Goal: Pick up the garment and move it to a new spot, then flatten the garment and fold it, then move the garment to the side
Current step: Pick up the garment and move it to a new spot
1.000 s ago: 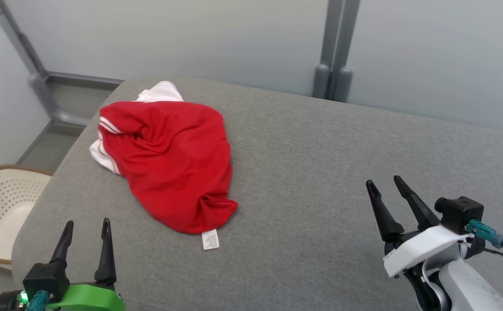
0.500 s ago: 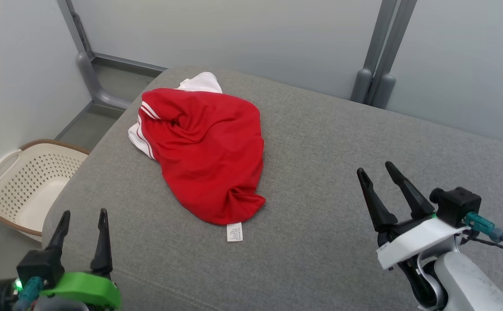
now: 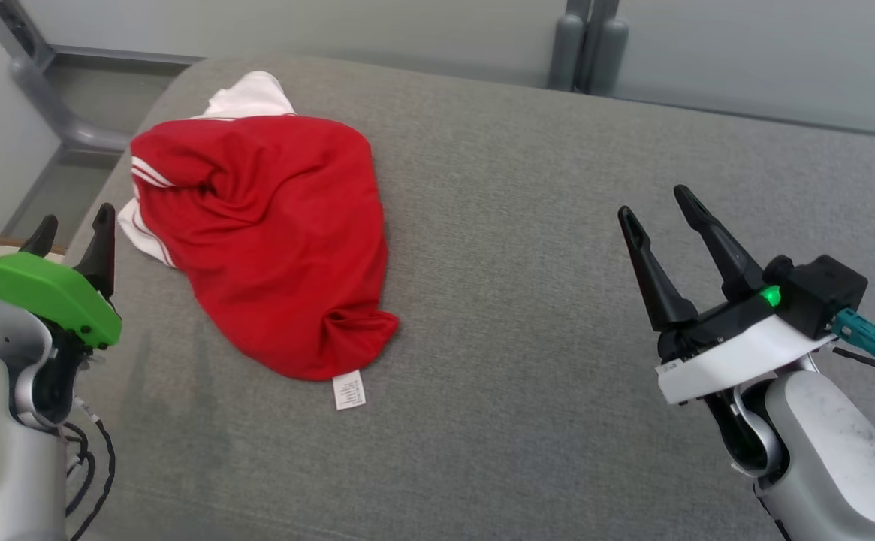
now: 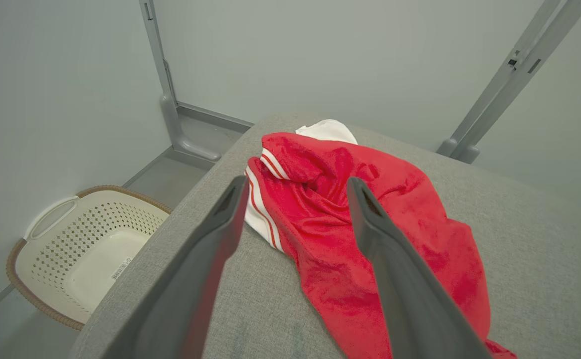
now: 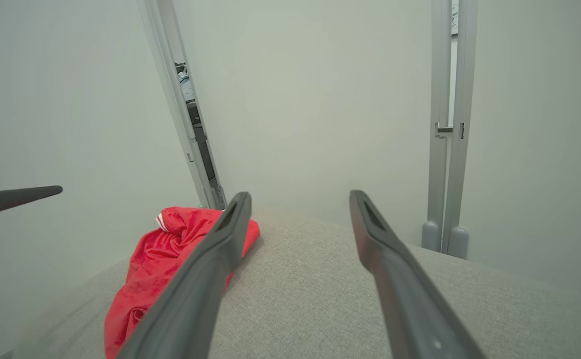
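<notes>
Red with white-striped trim, the garment lies crumpled at the far left of the grey padded surface, its shape lost in folds. The left gripper just beside it and the right gripper, well apart, both gape empty. The surface's edge partly hides the basket.

- Care tag: white, at the hem of the garment, to the right of the left gripper. Printed lines, too small to read.
- Sticker: barcode on the basket floor, left of the left gripper. Digits illegible.
- Label: small, white, just below the right gripper. Unreadable.
- No legible text anywhere.
</notes>
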`<state>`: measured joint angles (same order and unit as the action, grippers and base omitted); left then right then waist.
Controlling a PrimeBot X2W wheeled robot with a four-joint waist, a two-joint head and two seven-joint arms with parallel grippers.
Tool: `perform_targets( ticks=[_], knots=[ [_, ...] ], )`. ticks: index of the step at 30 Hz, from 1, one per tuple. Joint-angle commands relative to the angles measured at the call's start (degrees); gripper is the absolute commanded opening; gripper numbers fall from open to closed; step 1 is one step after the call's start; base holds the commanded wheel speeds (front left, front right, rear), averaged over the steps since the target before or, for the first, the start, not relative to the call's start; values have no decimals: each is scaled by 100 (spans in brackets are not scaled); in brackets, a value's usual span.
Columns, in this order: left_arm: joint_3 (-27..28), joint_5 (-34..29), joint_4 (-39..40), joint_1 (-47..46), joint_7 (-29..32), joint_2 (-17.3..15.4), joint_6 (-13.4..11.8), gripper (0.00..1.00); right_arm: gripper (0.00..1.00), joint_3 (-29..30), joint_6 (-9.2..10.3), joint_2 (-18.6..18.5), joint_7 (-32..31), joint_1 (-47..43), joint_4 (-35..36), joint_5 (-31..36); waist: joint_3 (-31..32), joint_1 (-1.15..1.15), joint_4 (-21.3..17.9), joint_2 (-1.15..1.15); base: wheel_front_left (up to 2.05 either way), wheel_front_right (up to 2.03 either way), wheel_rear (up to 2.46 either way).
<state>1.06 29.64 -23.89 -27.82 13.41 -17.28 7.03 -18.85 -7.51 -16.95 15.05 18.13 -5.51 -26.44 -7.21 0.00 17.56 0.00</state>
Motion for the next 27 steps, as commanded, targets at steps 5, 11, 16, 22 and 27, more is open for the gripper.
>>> perform_targets(
  ticks=[5, 11, 16, 22, 27],
  knots=[
    [-256, 560, -760, -672, 333, -349, 49, 100, 100, -65, 3, 35, 14, 430, 126, 88, -998, 0, -1180, 0, 0, 0, 0],
    [-719, 1156, -1456, -983, 932, -756, 49, 100, 100, -111, 3, 134, 13, 613, 95, 93, -1296, 0, -1596, 0, 0, 0, 0],
    [-1084, 1548, -2066, -964, 1693, -849, 50, 100, 100, -93, 3, 161, 14, 622, 39, 81, -1377, 0, -1713, 0, 0, 0, 0],
    [-1401, 1674, -2434, -990, 2142, -814, 42, 42, 100, -107, 3, 133, 14, 639, -44, 95, -1309, 0, -1713, 0, 0, 0, 0],
    [-1685, 1697, -2254, -992, 1939, -932, 43, 0, 100, -173, 3, 157, 14, 637, -139, 68, -1130, 0, -1669, 0, 0, 0, 0]
  ],
)
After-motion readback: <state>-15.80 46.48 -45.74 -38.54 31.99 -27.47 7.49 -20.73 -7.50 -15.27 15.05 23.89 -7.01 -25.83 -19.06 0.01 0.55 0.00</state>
